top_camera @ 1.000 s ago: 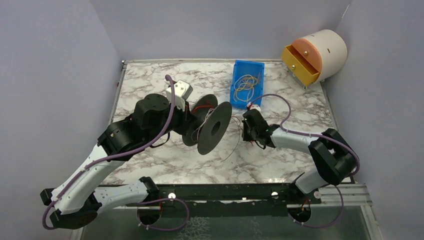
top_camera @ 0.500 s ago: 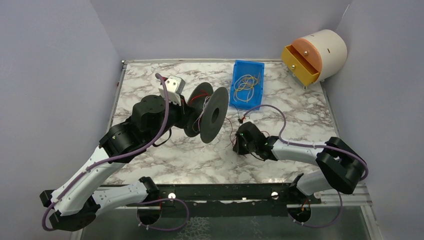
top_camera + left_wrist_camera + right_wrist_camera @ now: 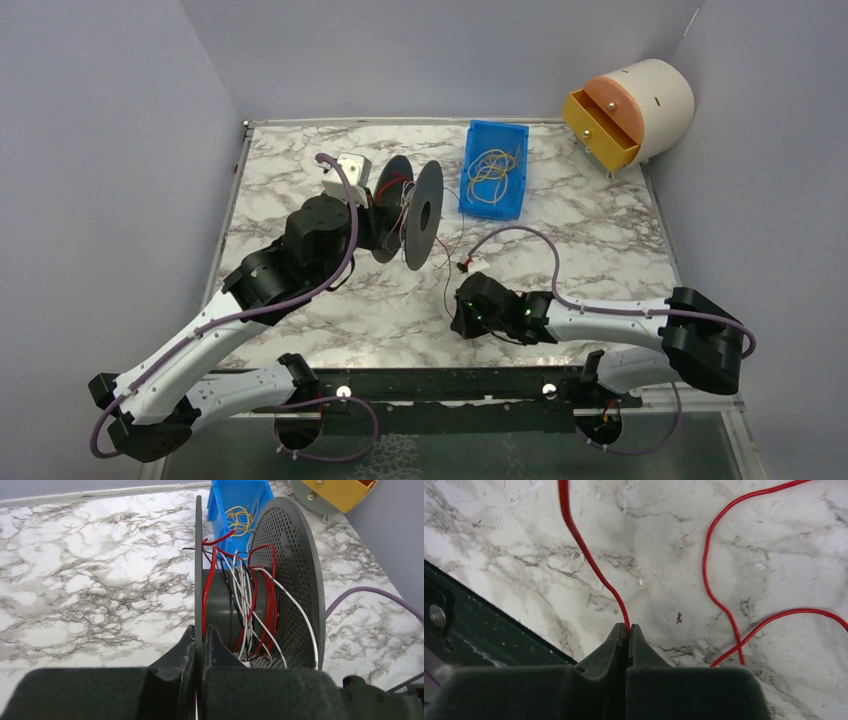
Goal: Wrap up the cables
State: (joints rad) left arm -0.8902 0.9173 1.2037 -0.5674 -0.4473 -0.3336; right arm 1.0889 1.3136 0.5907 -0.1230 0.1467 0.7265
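Observation:
A dark grey spool [image 3: 410,212] with two round flanges is held above the table's middle left. My left gripper [image 3: 201,630] is shut on the spool's near flange [image 3: 198,555]. Red, white and dark cables [image 3: 250,600] are wound loosely on its core. My right gripper [image 3: 627,628] is shut on one red cable [image 3: 589,555] close to the table's front edge; it also shows in the top view [image 3: 468,318]. That thin red cable [image 3: 446,268] runs from the spool across the marble down to it. Another red loop [image 3: 724,570] lies on the marble.
A blue bin [image 3: 494,168] with yellow wires stands at the back middle. A cream cylinder with a yellow drawer [image 3: 628,110] is at the back right corner. The black front rail [image 3: 450,385] is just beside the right gripper. Grey walls enclose the table.
My right gripper has moved toward the front edge and left, pulling the red cable along. My left gripper has turned the spool and carried it back toward the far side.

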